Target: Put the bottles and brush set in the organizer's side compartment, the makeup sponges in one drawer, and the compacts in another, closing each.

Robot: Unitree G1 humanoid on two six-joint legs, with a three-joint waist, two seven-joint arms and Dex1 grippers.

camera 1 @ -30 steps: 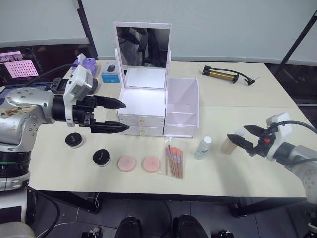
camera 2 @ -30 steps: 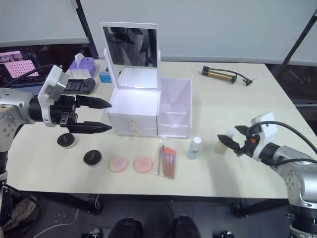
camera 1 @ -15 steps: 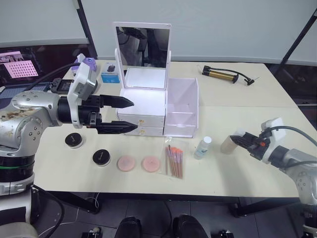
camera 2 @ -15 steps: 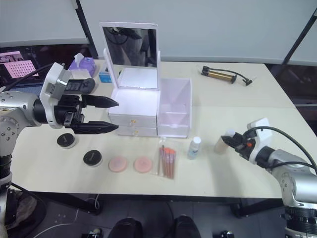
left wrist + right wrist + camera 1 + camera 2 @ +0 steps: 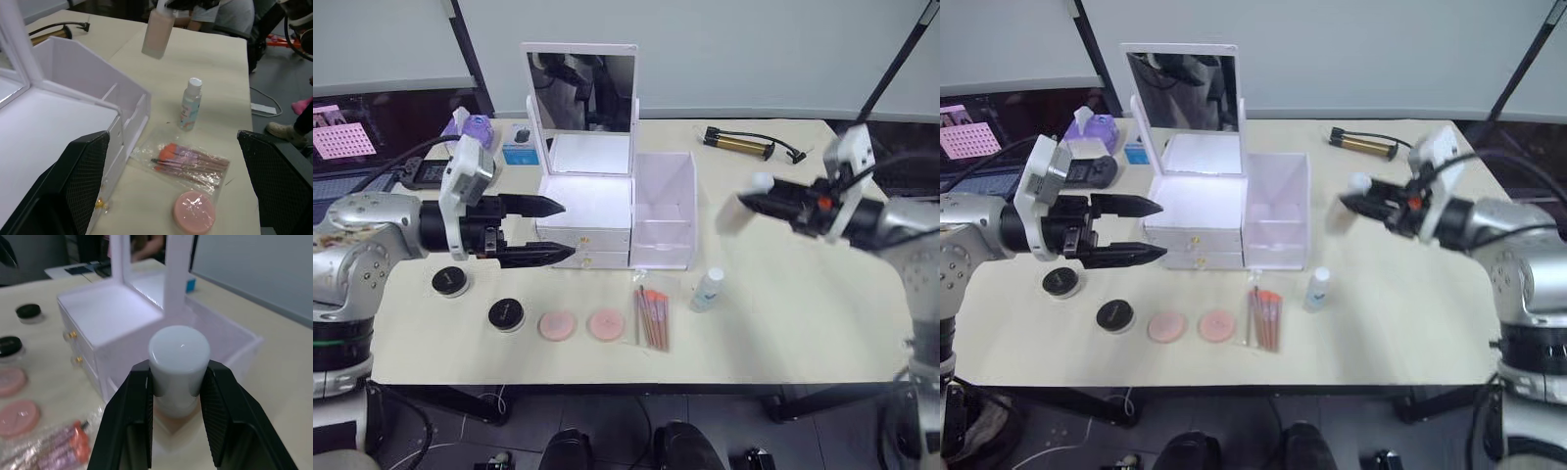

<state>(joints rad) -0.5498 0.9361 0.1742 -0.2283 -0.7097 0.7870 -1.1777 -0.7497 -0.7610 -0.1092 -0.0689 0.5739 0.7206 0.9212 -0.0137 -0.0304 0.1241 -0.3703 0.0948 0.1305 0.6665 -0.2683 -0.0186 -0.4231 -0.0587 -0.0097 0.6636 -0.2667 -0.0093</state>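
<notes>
Across the cream table (image 5: 803, 323) the right gripper (image 5: 781, 204) clamps one beige bottle (image 5: 734, 209) aloft beside the organizer's side compartment (image 5: 664, 209), presumably to drop it in, while the left gripper (image 5: 540, 231) waits spread by two closed drawers (image 5: 579, 248); one small bottle (image 5: 708, 290), one brush set (image 5: 653, 315), two sponges (image 5: 579, 324), two compacts (image 5: 478, 297) remain

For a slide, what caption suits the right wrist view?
Right gripper carries a beige bottle toward the organizer.
</notes>
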